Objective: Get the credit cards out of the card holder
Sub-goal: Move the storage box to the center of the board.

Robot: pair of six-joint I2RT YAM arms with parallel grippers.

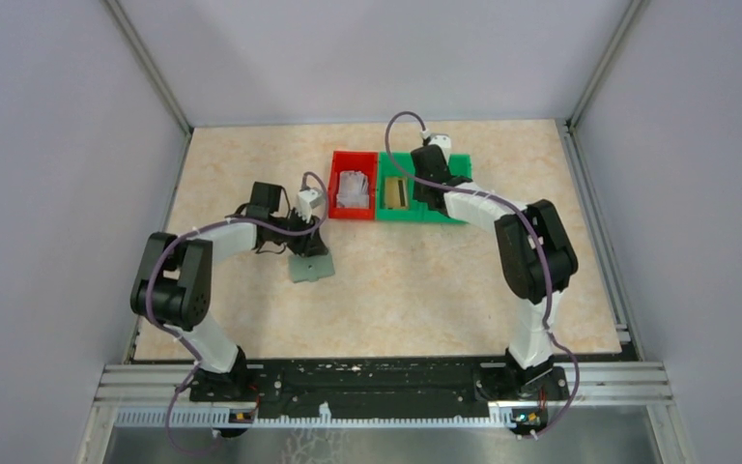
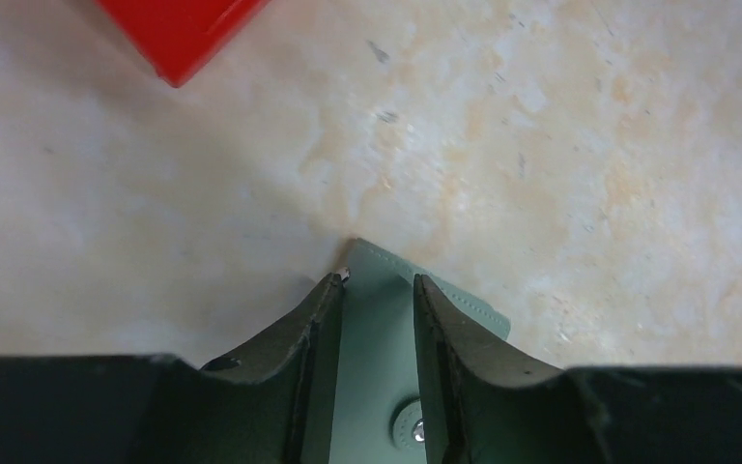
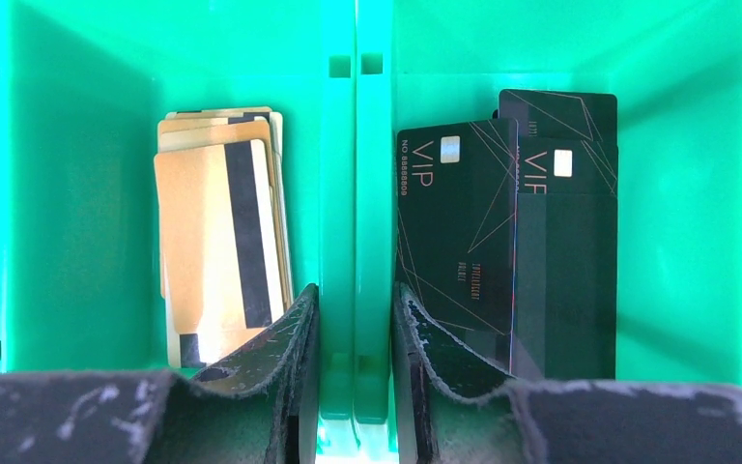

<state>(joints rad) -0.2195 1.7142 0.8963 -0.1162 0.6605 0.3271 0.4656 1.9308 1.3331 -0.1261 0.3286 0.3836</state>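
The left tool (image 2: 375, 285) sits closest, its fingers slightly spread with nothing pinched, the tips over the pale green card holder (image 2: 377, 358). The holder lies flat on the counter (image 2: 541, 145) near the red bin (image 1: 353, 184), on its arm-base side. Pale cards (image 1: 352, 189) lie inside the red bin. Just right of it, the right tool (image 3: 353, 295) pinches the double wall between two green bins (image 3: 77, 193) holding gold cards (image 3: 217, 251) and black cards (image 3: 459, 242).
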